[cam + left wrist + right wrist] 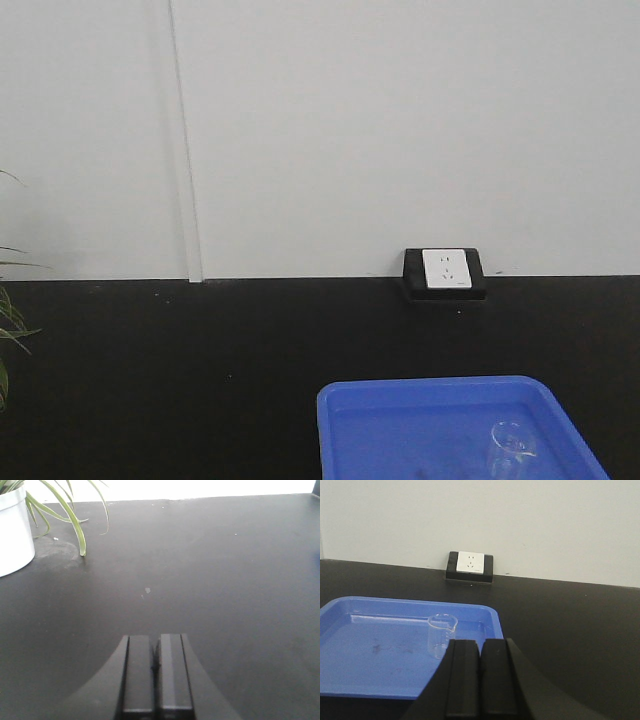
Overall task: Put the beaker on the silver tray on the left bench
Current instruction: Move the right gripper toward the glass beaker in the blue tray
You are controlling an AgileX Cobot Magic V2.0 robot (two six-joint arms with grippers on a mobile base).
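Note:
A small clear glass beaker (440, 635) with a pour spout stands upright inside a blue tub (380, 650), near its right side; the front view shows the beaker (511, 450) at the lower right. My right gripper (480, 642) is shut and empty, well short of the beaker and slightly right of it. Over bare black bench top (200, 580) my left gripper (156, 640) is also shut with nothing in it. The silver tray is out of view.
A white socket box (470, 566) sits against the back wall behind the blue tub (440, 420). A white pot (14, 530) with long green leaves stands at the far left of the left wrist view.

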